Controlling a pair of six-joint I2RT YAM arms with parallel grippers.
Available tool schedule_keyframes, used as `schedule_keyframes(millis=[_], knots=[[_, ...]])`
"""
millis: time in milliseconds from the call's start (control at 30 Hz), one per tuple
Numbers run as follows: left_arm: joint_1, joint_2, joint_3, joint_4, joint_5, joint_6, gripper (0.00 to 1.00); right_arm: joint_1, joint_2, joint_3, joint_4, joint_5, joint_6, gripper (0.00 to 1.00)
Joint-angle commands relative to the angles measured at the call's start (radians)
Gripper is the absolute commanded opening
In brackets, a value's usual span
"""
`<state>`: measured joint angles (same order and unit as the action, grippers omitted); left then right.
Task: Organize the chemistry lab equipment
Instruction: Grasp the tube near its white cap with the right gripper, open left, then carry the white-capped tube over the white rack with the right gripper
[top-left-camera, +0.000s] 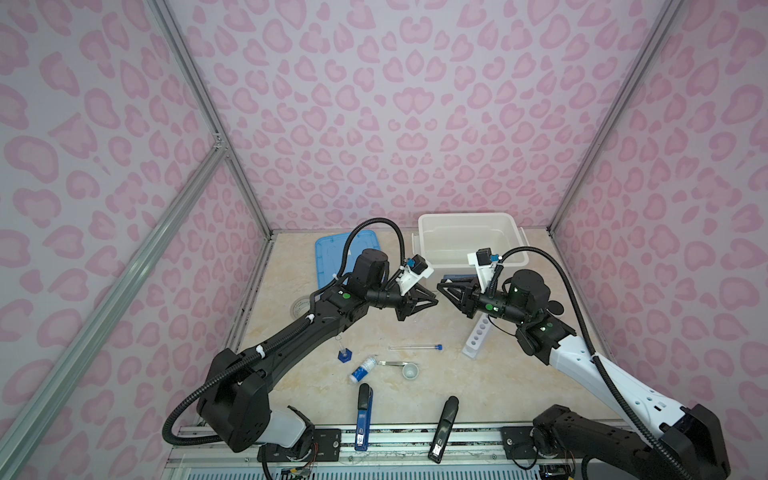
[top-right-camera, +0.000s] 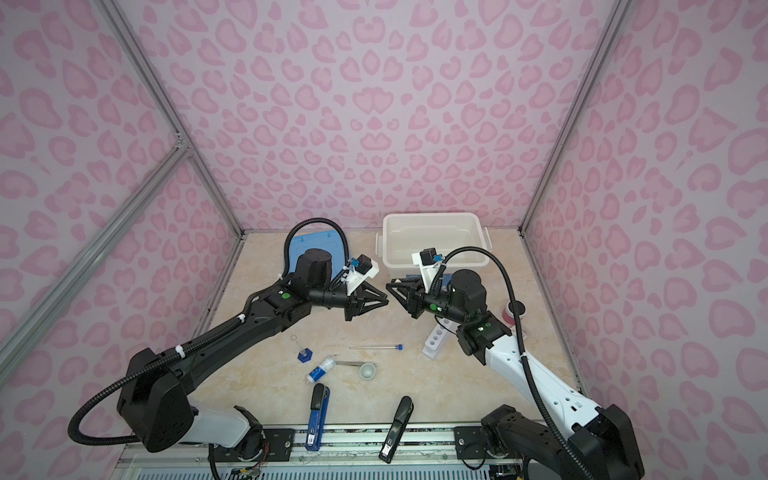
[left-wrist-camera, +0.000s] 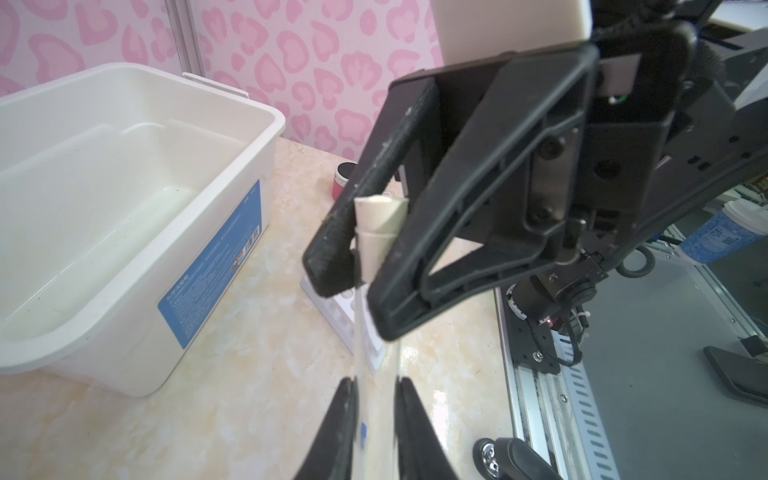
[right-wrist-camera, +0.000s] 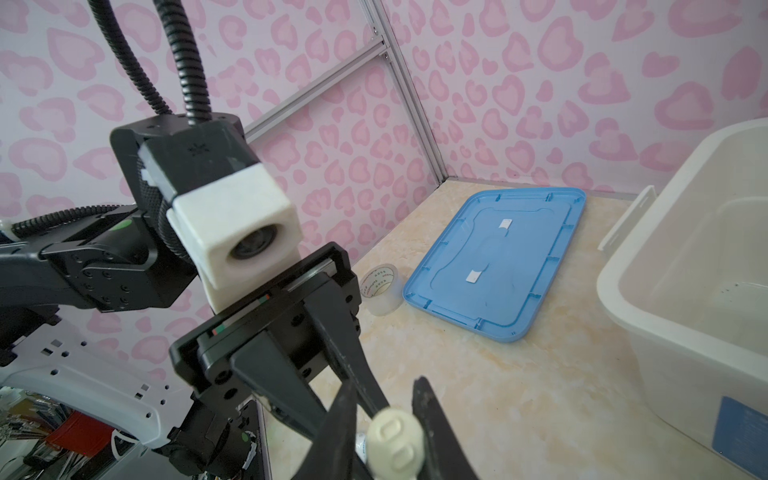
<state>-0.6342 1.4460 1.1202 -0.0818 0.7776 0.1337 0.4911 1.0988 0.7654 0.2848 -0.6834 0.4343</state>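
Mid-table, just in front of the white bin (top-left-camera: 471, 239), the two grippers are brought nose to nose above the table (top-left-camera: 436, 399). The left gripper (left-wrist-camera: 376, 415) is closed down narrow on the clear glass of the white-capped tube (left-wrist-camera: 374, 353), which is held up off the table and pointed at the other arm. The right gripper (right-wrist-camera: 386, 415) is pinched on the tube's white cap (right-wrist-camera: 395, 436). Both fingers are seen pressed against it in the right wrist view, and the same grip is seen from the left wrist. In both top views the tube itself can barely be made out between the fingertips.

The rest of the gear is laid out on the table nearer the front. The rack (top-left-camera: 477, 338) is parked beside the right arm, with the blue-capped tube (top-left-camera: 415, 347) lying flat just to its left. Further left the cylinder (top-left-camera: 344, 353) is stood upright and the bottle (top-left-camera: 363, 369) is tipped on its side next to it. The tweezers (top-left-camera: 395, 363) are laid between the bottle and the cup (top-left-camera: 410, 371); whether either is touched can't be told.
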Motion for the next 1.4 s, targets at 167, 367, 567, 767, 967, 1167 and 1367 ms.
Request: schedule_keyframes(millis=[167, 367, 567, 767, 967, 1167, 1367], knots=[[0.002, -0.012, 0.003, 0.018, 0.002, 0.007, 0.2, 0.007, 0.001, -0.01, 0.029, 0.005, 0.004, 0.16], [0.002, -0.007, 0.003, 0.017, -0.012, 0.005, 0.35, 0.01, 0.0, -0.007, 0.016, 0.027, 0.0, 0.14], [0.002, -0.018, -0.003, 0.025, -0.051, 0.001, 0.69, 0.011, -0.022, 0.005, -0.076, 0.092, -0.045, 0.13], [0.002, -0.053, -0.03, 0.05, -0.142, -0.003, 0.73, 0.011, -0.124, 0.04, -0.376, 0.355, -0.185, 0.12], [0.002, -0.058, -0.048, 0.087, -0.191, -0.029, 0.73, -0.009, -0.243, 0.019, -0.528, 0.576, -0.222, 0.12], [0.002, -0.064, -0.055, 0.1, -0.198, -0.04, 0.72, -0.009, -0.318, -0.026, -0.594, 0.678, -0.226, 0.12], [0.002, -0.07, -0.057, 0.102, -0.198, -0.045, 0.72, -0.008, -0.368, -0.087, -0.572, 0.805, -0.231, 0.14]])
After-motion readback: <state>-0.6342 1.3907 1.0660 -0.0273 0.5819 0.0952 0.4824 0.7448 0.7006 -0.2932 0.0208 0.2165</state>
